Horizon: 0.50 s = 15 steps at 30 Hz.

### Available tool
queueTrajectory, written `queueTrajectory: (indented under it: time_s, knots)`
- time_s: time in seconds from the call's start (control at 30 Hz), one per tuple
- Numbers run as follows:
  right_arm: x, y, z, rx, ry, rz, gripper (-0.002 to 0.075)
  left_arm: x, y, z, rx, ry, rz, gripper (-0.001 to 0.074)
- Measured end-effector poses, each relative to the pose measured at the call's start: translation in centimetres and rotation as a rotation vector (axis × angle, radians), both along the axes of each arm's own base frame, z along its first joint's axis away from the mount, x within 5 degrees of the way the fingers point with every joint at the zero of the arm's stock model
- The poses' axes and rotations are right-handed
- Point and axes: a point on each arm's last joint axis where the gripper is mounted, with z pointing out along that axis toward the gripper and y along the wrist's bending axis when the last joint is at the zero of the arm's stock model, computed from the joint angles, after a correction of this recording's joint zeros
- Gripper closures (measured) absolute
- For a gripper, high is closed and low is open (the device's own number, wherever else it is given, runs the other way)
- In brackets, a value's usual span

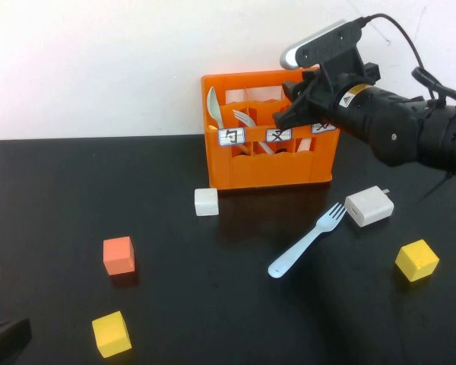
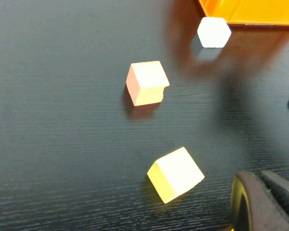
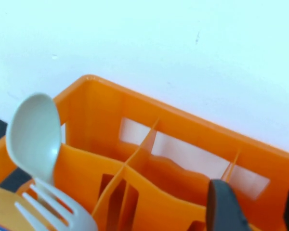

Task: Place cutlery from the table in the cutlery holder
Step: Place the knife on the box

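Black worktop [image 1: 76,190] below, right claw [image 3: 253,207] hung part-open and empty over the cutlery holder [image 1: 270,171]'s right compartment, blue fork [image 1: 308,241] waiting nearby — better lift straight clear — left claw [image 2: 265,204] shut, parked.

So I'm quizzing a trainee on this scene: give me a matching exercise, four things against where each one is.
Things:
1. spoon
2. blue fork
3. right gripper
4. left gripper

Places:
A. lying on the table
B. over the holder's right end
C. standing in the holder's left compartment
D. low at the table's near left corner

Pairs: 1-C, 2-A, 3-B, 4-D
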Motion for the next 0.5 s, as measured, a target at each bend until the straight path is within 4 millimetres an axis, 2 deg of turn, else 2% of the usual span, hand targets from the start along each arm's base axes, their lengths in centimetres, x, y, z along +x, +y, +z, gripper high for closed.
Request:
queueTrajectory:
  time_s: [0.13,0.27,0.33,0.43,0.5]
  knots:
    - [-0.1,0.0,-0.2,-0.007,0.022,0.005,0.0441,0.0,0.0,0.0,-0.002,0.001,0.0,0.0736]
    - [-0.8,0.1,0.6,-0.021,0.07,0.026,0.0461,0.0,0.0,0.0,-0.004,0.001,0.0,0.0736]
    - [-1.6,0.2,1.7,-0.03,0.103,0.047,0.0512,0.0,0.0,0.0,-0.006,0.002,0.0,0.0736]
    - [-3.6,0.5,3.7,-0.055,0.179,0.099,0.0641,0.0,-0.1,0.0,-0.013,0.005,-0.001,0.0736]
    - [-5.1,0.5,4.8,-0.083,0.245,0.136,0.069,0.0,-0.1,0.0,-0.021,0.008,0.0,0.0736]
